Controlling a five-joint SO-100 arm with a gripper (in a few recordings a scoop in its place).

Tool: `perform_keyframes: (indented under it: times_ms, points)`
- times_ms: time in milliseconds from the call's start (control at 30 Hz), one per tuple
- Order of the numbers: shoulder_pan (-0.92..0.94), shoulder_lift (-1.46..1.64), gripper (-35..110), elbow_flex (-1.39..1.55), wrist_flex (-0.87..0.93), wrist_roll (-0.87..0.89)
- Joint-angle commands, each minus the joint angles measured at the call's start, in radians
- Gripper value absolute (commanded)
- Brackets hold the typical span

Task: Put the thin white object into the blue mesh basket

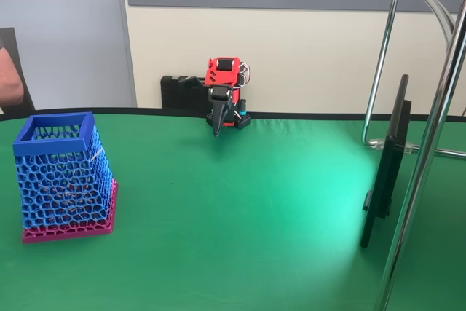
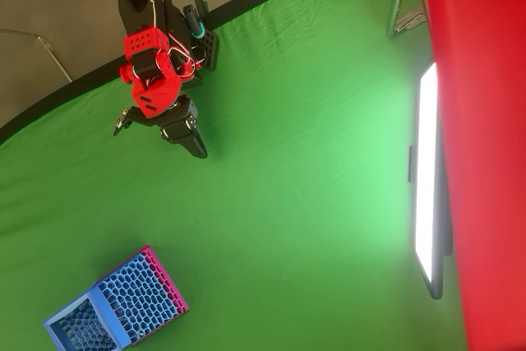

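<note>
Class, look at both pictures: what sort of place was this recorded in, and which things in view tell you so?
Probably a lab or office room set up as a robot workstation. A small red-and-black arm, its gripper hanging shut, sits on a green-covered table; a screen stands on metal stands; a blue mesh basket serves as a prop.

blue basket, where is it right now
The blue basket stands upright at the table's left edge in the fixed view, well apart from the gripper.

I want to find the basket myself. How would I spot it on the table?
Look at the green table, then its left side in the fixed view, far from the red arm. The basket stands there: blue honeycomb walls, a solid square rim and a pink base.
</note>
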Motion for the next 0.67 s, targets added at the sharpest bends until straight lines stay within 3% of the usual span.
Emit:
perform_keyframes:
  times_ms: [0,633]
  points:
    - [-0.005,0.009,1,0.000,-0.015,0.005]
    - [-0.006,0.009,1,0.000,-0.015,-0.006]
